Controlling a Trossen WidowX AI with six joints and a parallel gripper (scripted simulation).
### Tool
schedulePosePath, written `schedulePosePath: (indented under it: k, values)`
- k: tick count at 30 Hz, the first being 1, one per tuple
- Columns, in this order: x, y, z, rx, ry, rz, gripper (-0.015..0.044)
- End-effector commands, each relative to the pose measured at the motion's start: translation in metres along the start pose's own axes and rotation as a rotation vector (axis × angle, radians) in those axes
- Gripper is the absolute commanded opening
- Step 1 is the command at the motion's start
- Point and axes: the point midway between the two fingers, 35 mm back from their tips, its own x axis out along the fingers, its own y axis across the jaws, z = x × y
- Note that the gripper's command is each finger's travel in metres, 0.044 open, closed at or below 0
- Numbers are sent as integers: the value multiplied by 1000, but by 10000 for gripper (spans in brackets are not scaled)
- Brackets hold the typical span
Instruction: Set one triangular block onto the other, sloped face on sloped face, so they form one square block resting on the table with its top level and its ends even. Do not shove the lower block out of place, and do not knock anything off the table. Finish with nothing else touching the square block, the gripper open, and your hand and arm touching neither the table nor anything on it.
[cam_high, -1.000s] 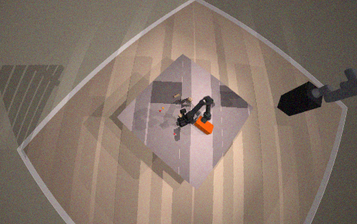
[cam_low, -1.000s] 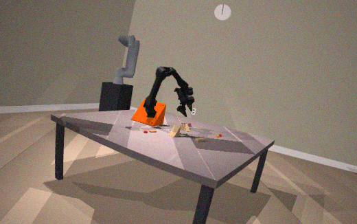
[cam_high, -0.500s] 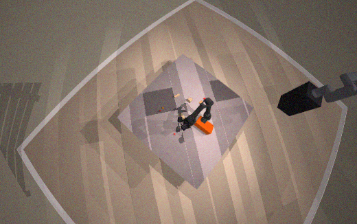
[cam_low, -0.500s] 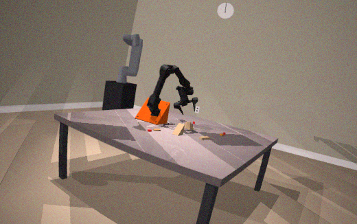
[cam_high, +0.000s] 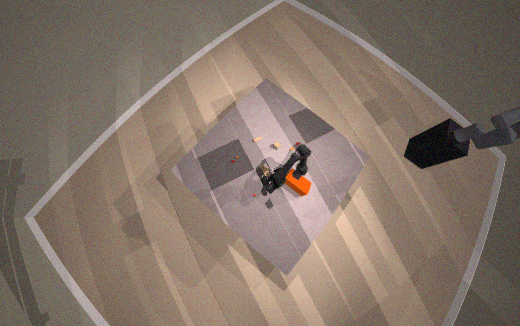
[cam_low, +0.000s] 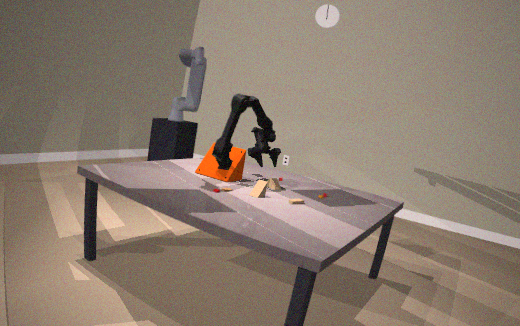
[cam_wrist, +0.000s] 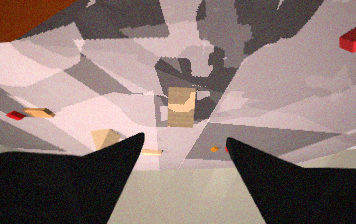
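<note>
One tan triangular block (cam_high: 265, 169) (cam_low: 274, 184) (cam_wrist: 181, 119) stands on the table, partly in shadow; in the wrist view it lies ahead of and between the fingertips. The other tan triangular block (cam_high: 276, 145) (cam_low: 259, 189) (cam_wrist: 102, 137) stands apart from it, toward the left in the wrist view, partly behind the left finger. My gripper (cam_low: 267, 165) (cam_wrist: 185, 138) is open and empty, above the table and clear of both blocks. In the top view the arm hides where its fingertips are.
A flat tan piece (cam_high: 257, 139) (cam_low: 296, 201) lies beyond the blocks. A smaller tan piece (cam_low: 227, 190) (cam_wrist: 39, 112) lies beside a red bit (cam_low: 216, 190) (cam_wrist: 15, 115). An orange bit (cam_high: 237, 157) (cam_wrist: 214, 149) and other red bits lie about. The orange wedge (cam_high: 298, 183) (cam_low: 235, 167) is at the arm's base.
</note>
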Motion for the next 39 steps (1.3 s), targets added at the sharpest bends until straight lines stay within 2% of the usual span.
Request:
schedulePosePath:
  k: [1, 15, 39]
  values:
    - [12, 0, 2, -17, -7, -1, 440]
    - [101, 4, 0, -14, 3, 12, 440]
    - [102, 5, 0, -13, 4, 13, 440]
